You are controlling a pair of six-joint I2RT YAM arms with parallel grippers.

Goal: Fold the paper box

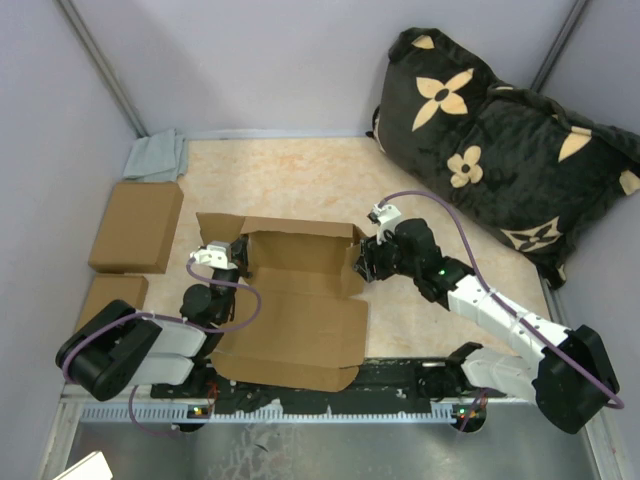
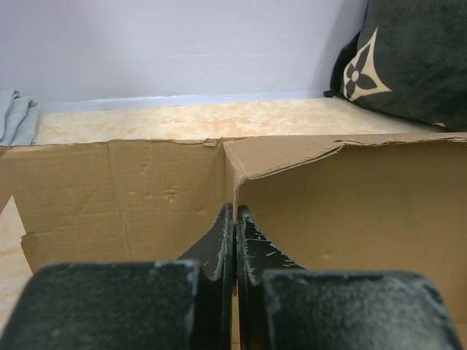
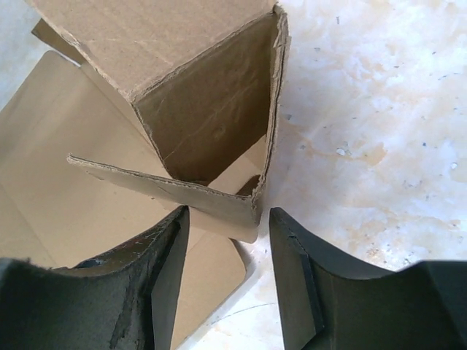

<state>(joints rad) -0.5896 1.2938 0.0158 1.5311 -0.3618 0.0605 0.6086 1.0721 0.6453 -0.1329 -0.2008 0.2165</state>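
Note:
The paper box (image 1: 290, 310) lies mid-table, brown and unprinted, with its back wall and side flaps standing up. My left gripper (image 1: 228, 256) is at the box's left rear corner. In the left wrist view it (image 2: 234, 213) is shut on a thin upright edge of the box wall (image 2: 146, 197), where two panels meet. My right gripper (image 1: 362, 266) is at the box's right rear corner. In the right wrist view it (image 3: 228, 219) is open, with its fingers on either side of the corner flap (image 3: 219, 200) and not pressing it.
Two smaller brown cardboard blocks (image 1: 137, 226) (image 1: 110, 296) lie at the left. A grey cloth (image 1: 157, 155) sits in the back left corner. A black pillow with beige flowers (image 1: 500, 140) fills the back right. Walls close in the table's sides.

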